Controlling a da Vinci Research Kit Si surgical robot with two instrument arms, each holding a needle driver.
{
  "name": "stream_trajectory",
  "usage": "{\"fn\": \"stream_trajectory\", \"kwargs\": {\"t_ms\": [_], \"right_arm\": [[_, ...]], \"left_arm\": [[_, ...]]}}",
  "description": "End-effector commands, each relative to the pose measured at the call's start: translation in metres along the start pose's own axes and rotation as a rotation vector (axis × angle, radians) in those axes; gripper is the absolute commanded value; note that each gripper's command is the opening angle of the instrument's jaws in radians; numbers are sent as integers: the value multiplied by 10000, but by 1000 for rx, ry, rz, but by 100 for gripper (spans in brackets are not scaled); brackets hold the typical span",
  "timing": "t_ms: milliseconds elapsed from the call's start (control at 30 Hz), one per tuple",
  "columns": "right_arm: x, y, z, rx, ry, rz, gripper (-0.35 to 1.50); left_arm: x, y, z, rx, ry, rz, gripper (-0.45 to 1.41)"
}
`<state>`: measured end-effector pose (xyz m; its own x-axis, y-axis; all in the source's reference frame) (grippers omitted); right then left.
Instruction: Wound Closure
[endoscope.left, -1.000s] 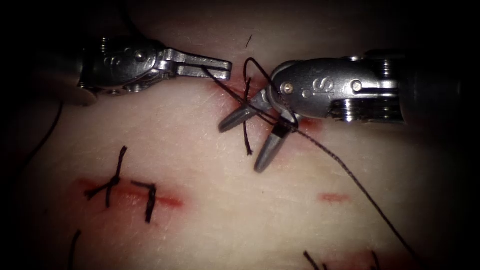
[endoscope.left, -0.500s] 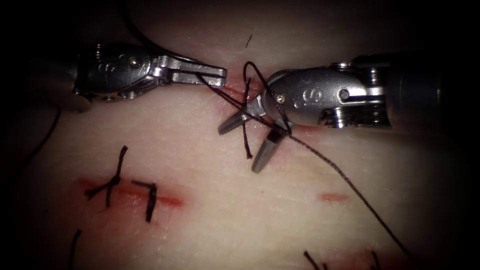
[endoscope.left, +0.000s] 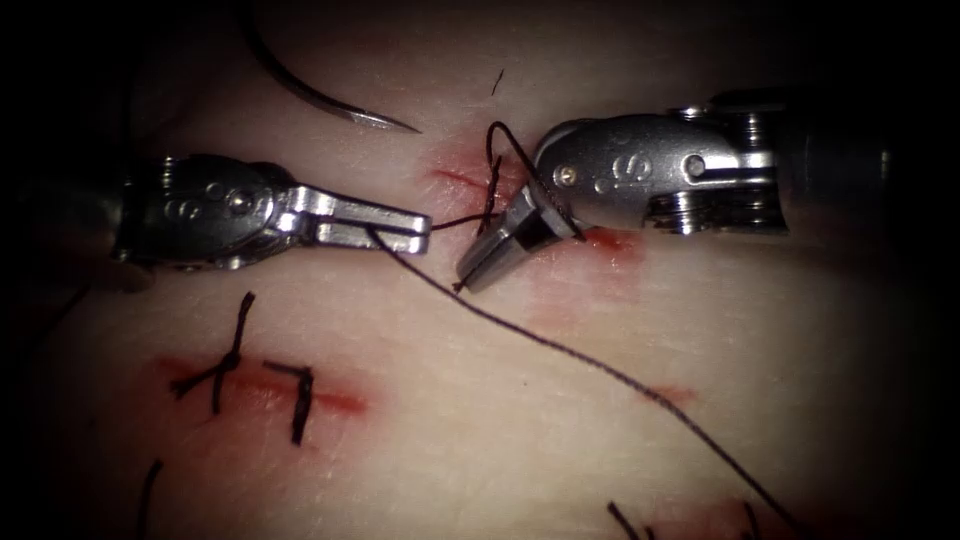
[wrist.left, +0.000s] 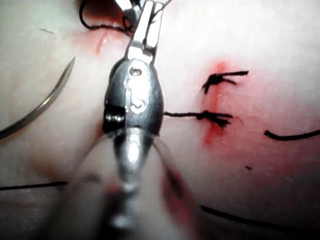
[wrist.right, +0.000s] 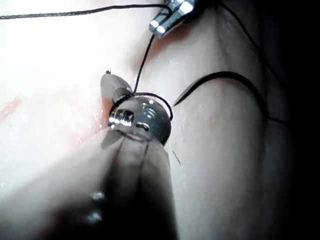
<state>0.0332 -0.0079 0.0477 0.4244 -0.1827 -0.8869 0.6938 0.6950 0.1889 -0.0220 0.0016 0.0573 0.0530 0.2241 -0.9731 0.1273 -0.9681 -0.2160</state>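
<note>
The right gripper sat over the cut, jaws now drawn together where half a second earlier they had stood wide apart — clamped, it looked, on a short thread end beside the stitch. A loop of thread lay round its wrist, clear in the right wrist view as well. Its shaft reached in level from the right, tip angled down and left.

The left gripper had dropped lower and away from the cut, jaws pinched on the thread, the long strand trailing off to the lower right. It lay level, pointing right at the other tool.

The needle rested free on the tissue up and left of the cut — held by neither tool, not in the tissue. By my judgement a knot was under way here; two stitches already stood finished on the lower cut.
</note>
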Motion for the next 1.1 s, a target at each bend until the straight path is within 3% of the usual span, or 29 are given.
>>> {"fn": "stream_trajectory", "kwargs": {"t_ms": [33, 300, 367, 633, 1100], "right_arm": [[2, 12, -1, -9, 16, -6, -35], [1, 16, -13, -22, 124, 81, -35], [-2, 16, -16, -21, 134, 112, -35], [-17, 30, -37, -74, 233, 216, -35], [-51, 51, -65, -222, 178, 332, -35]], "left_arm": [[-7, 1, 4, -4, -10, 0, -45], [-16, 17, 8, -8, -37, 14, -45], [-16, 28, 15, -11, -86, 14, -45], [15, 83, 41, -59, -161, -1, -45], [97, 182, 52, -146, -151, -20, -45]]}}
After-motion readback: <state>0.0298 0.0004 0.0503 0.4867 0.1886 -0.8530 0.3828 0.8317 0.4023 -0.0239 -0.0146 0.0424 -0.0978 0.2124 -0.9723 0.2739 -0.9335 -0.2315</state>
